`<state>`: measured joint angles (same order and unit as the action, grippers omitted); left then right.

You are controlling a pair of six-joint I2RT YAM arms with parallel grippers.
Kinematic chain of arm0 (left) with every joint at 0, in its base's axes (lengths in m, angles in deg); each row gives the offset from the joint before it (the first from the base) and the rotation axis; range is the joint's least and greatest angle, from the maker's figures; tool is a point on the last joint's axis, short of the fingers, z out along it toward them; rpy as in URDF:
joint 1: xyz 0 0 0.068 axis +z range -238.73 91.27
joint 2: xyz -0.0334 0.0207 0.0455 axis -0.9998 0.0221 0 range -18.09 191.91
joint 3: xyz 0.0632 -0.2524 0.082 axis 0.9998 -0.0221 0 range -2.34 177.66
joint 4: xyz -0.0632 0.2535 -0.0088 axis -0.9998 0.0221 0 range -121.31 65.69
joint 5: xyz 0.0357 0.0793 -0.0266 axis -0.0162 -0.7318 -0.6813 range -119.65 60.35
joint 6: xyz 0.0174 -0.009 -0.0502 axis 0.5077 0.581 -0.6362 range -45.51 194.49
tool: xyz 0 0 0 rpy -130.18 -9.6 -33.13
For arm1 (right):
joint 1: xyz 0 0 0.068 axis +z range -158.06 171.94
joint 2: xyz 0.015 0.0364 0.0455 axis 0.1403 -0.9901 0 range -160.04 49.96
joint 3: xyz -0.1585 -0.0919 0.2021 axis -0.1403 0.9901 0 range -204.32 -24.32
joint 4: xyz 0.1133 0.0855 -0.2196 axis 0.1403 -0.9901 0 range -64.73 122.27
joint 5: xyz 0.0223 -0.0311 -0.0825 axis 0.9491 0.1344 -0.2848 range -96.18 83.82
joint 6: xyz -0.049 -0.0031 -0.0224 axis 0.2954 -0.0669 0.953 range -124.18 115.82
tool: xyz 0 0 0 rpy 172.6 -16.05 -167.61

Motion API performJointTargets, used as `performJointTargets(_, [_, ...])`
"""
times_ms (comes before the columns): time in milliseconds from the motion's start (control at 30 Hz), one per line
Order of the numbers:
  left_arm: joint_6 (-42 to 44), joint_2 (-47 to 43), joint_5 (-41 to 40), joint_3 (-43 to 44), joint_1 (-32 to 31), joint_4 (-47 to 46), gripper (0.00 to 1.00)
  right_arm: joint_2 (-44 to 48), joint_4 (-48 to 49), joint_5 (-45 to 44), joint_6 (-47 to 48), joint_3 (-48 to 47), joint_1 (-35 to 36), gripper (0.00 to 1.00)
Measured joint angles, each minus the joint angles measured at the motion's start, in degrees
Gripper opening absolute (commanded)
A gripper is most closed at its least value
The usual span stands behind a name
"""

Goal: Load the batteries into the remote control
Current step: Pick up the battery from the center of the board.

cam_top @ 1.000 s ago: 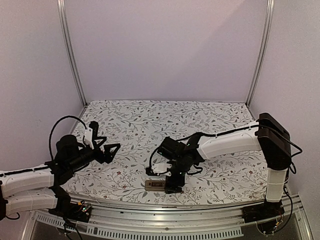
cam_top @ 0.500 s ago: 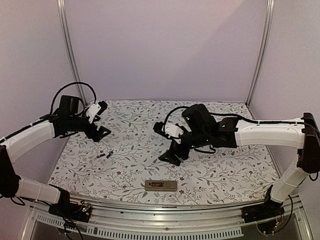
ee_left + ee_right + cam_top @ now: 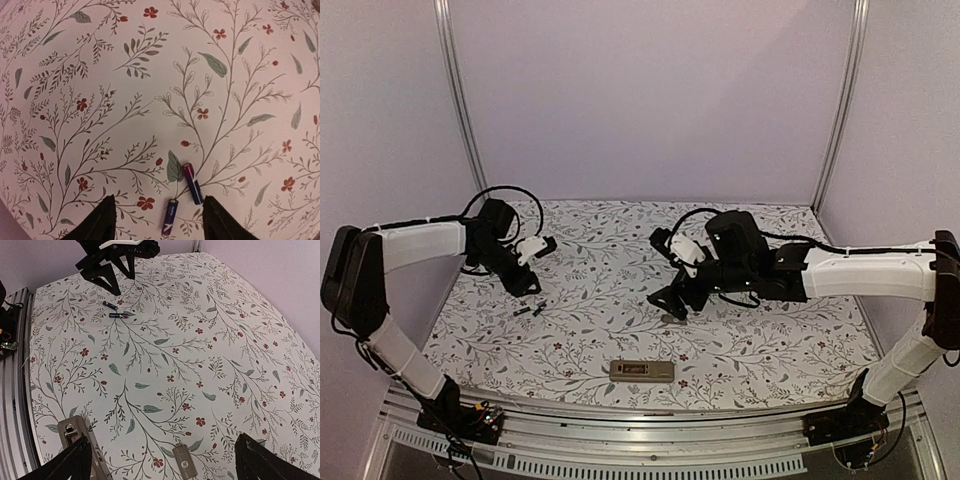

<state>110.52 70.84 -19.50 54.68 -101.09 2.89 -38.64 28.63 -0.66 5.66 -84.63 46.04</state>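
The remote control [image 3: 642, 371] lies back-up near the table's front edge, its dark battery recess showing; its end shows in the right wrist view [image 3: 74, 432]. The two batteries [image 3: 528, 310] lie side by side at the left. In the left wrist view one battery [image 3: 192, 183] and the other [image 3: 169, 216] lie between my open fingers, below them. My left gripper [image 3: 531, 272] hovers open just behind the batteries. My right gripper [image 3: 670, 298] is open and empty above the table's middle.
A small grey-tan battery cover [image 3: 670, 318] lies loose under my right gripper; it also shows in the right wrist view [image 3: 183, 464]. The floral cloth [image 3: 760, 250] covers the table. Walls and metal posts close in the sides and back.
My right gripper has left the remote and moved back and up to the middle. My left arm has turned and come down by the batteries, which now show.
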Motion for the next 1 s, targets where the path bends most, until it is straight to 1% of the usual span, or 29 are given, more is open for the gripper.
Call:
performJointTargets(100, [-5.97, 2.49, -0.15, 0.83, -3.37, -2.16, 0.53, 0.0, 0.15, -0.9, -0.46, 0.9, 0.0, 0.98])
performJointTargets(167, [-8.46, 5.01, -0.57, 1.2, -3.87, -3.32, 0.52, 0.0, 0.2, -1.11, -0.85, 1.14, 0.0, 0.98])
performJointTargets(300, [-10.58, 10.86, -2.45, 1.88, -3.87, -4.2, 0.54, 0.0, 0.39, -1.88, -1.05, 1.14, 0.0, 0.98])
performJointTargets(367, [-11.13, 12.2, -2.47, 1.73, -3.89, -4.22, 0.55, 0.0, 0.42, -2.29, -1.05, 1.16, 0.0, 0.98])
performJointTargets(500, [-12.0, 11.21, -1.27, 1.09, -3.89, -4.68, 0.54, 0.0, 0.59, -2.54, -1.05, 1.38, 0.0, 0.98])
performJointTargets(767, [-12.76, 9.99, -0.48, -3.41, -4.11, -5.2, 0.47, -0.7, 0.68, -2.51, -1.01, 1.49, 0.0, 0.98])
performJointTargets(833, [-12.85, 9.64, -0.42, -3.74, -4.28, -5.22, 0.42, -0.72, 0.68, -2.51, -1.01, 1.49, 0.0, 0.98])
performJointTargets(867, [-12.92, 9.55, -0.57, -3.96, -4.44, -5.46, 0.37, -0.72, 0.68, -2.51, -1.01, 1.49, 0.0, 0.98])
performJointTargets(1000, [-13.22, 9.53, -0.85, -4.22, -4.61, -6.43, 0.16, -0.72, 0.68, -2.51, -1.03, 1.49, 0.0, 0.98])
